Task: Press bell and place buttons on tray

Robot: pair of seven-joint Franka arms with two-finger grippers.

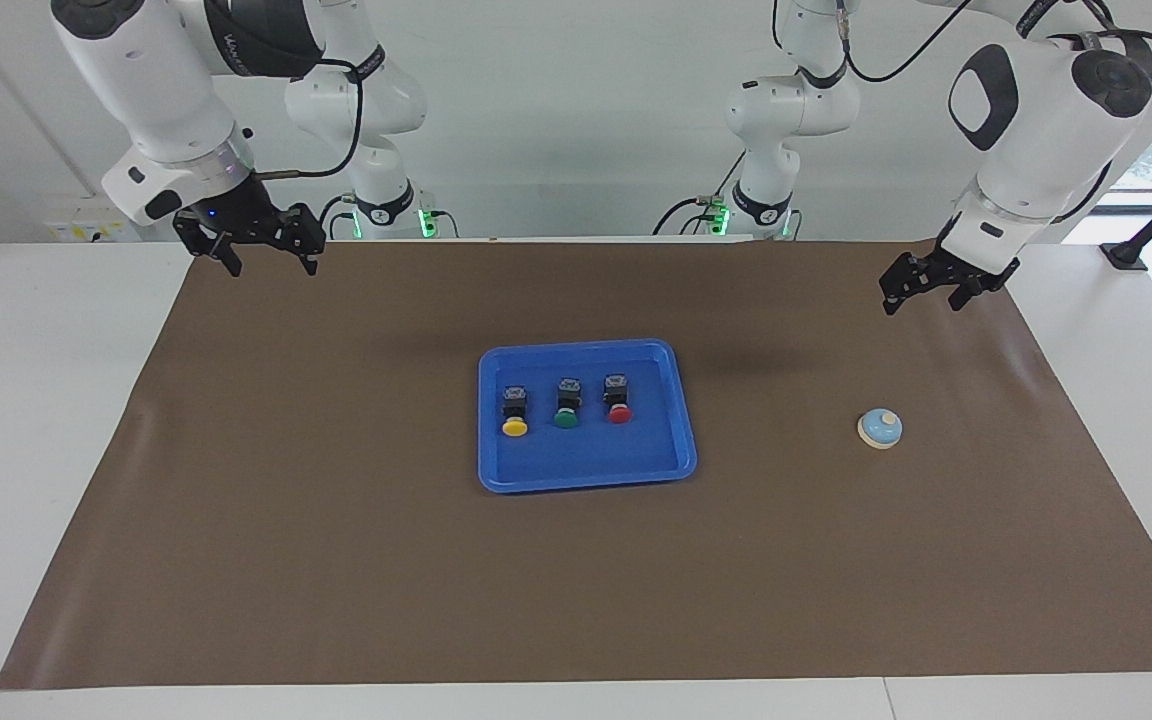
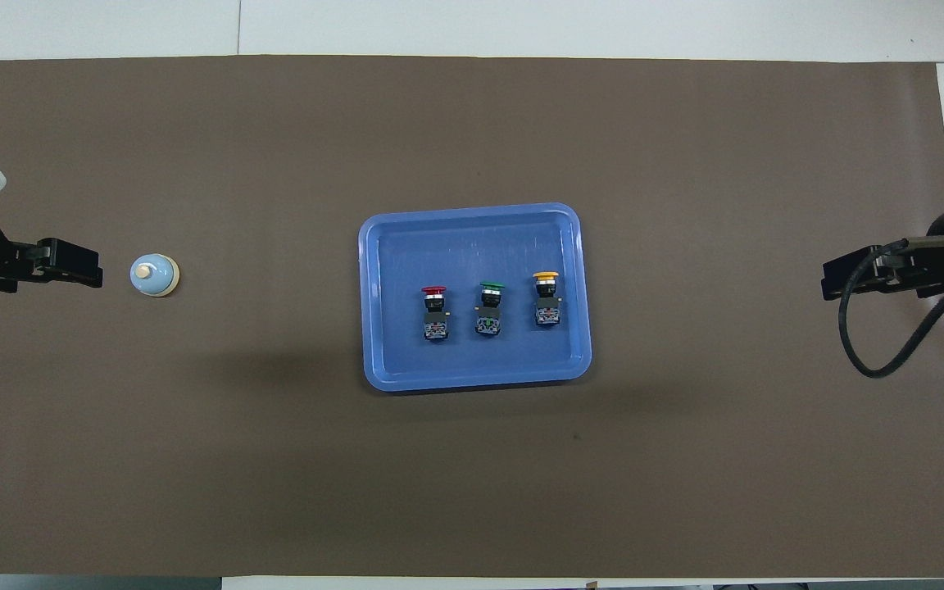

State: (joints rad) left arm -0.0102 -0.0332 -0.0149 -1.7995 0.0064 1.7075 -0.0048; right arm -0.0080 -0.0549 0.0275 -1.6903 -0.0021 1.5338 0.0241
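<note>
The blue tray point(image 1: 586, 482) sits mid-table on the brown mat, also in the overhead view point(image 2: 472, 382). Three buttons lie in it in a row: yellow point(image 1: 514, 414), green point(image 1: 567, 405), red point(image 1: 618, 400); overhead shows red, green point(image 2: 489, 305), yellow. The light-blue bell point(image 1: 880, 428) stands on the mat toward the left arm's end point(image 2: 154, 274). My left gripper point(image 1: 926, 298) point(image 2: 70, 270) is open and empty, raised over the mat beside the bell, not touching it. My right gripper point(image 1: 271, 260) is open and empty over the mat's right-arm end point(image 2: 849, 279).
The brown mat point(image 1: 336, 560) covers most of the white table. A black cable point(image 2: 873, 344) loops from the right wrist.
</note>
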